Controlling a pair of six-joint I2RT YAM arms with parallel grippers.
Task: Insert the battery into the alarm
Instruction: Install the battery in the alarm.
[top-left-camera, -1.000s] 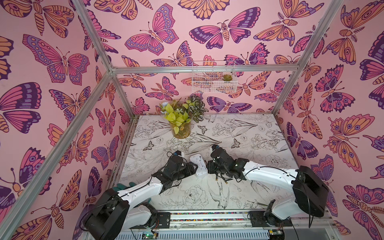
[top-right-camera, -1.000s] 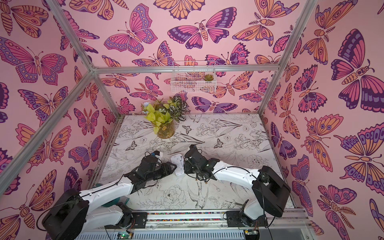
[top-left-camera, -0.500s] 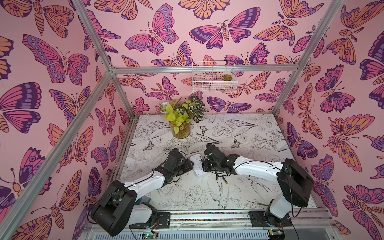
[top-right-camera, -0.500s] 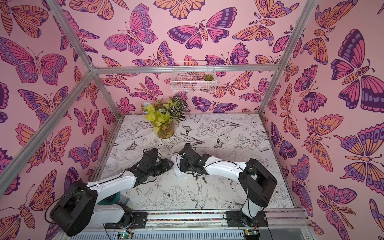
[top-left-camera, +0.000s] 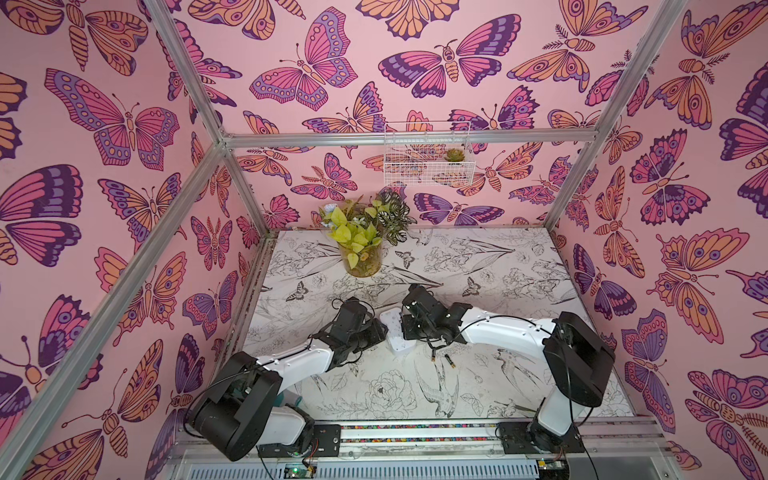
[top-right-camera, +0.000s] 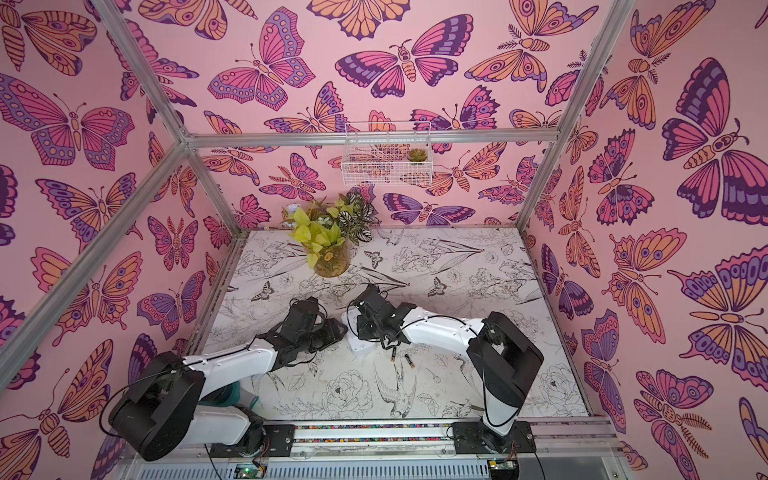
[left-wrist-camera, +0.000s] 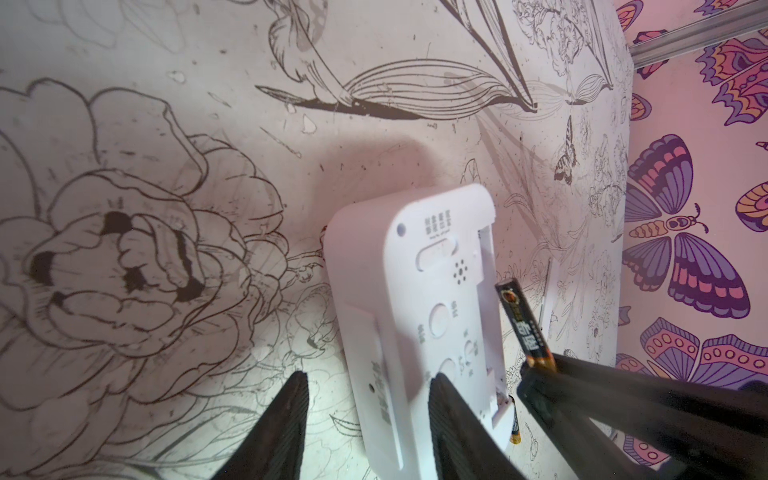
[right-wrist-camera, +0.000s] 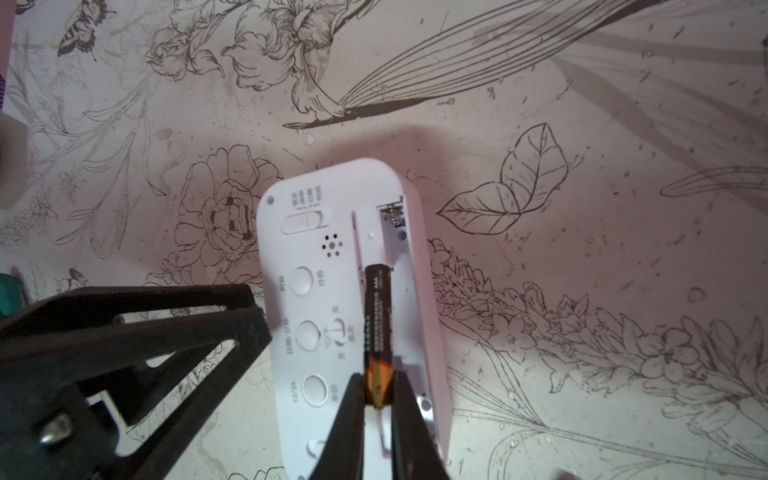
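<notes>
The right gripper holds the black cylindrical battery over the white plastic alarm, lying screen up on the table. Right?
Wrong: the right wrist view shows the white plastic alarm lying back up, buttons and open battery slot visible. The right gripper does hold the black cylindrical battery over it.

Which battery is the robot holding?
The battery in the right pincer, tilted over the white alarm's open slot; the two other batteries lie loose on the table beside it.
</notes>
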